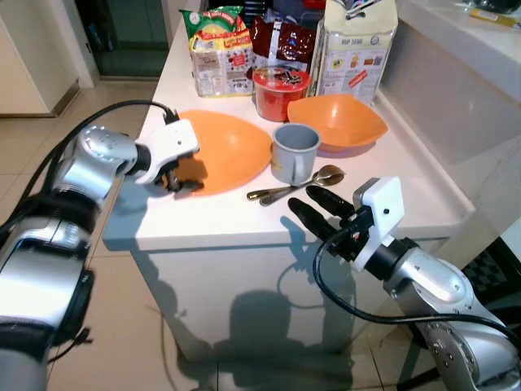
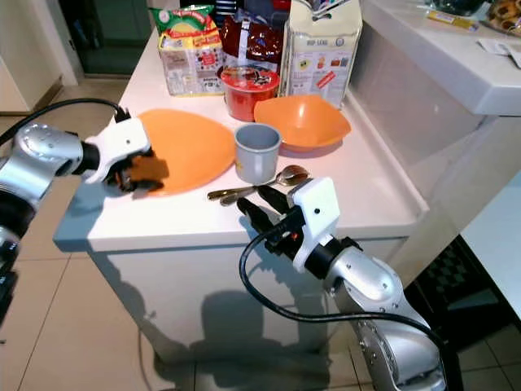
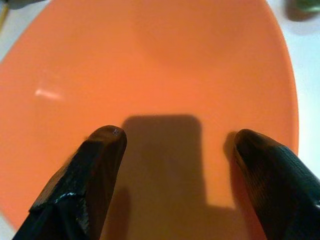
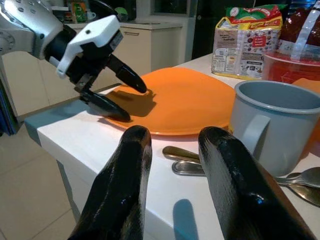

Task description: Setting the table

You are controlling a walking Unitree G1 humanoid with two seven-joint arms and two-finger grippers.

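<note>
The left end effector (image 1: 175, 175) straddles the orange plate's (image 1: 232, 147) near rim, fingers spread, likely to grip and reposition it on the white surface (image 1: 203, 220); the right end effector (image 1: 320, 210), open, hovers beside the spoons (image 1: 297, 186)

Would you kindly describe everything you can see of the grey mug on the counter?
The grey mug stands upright on the white counter, between the orange plate and the orange bowl. It is a plain matte cylinder; the right wrist view shows a loop handle on its side. What is inside cannot be seen. Two spoons lie just in front of its base. Neither gripper touches it.
</note>
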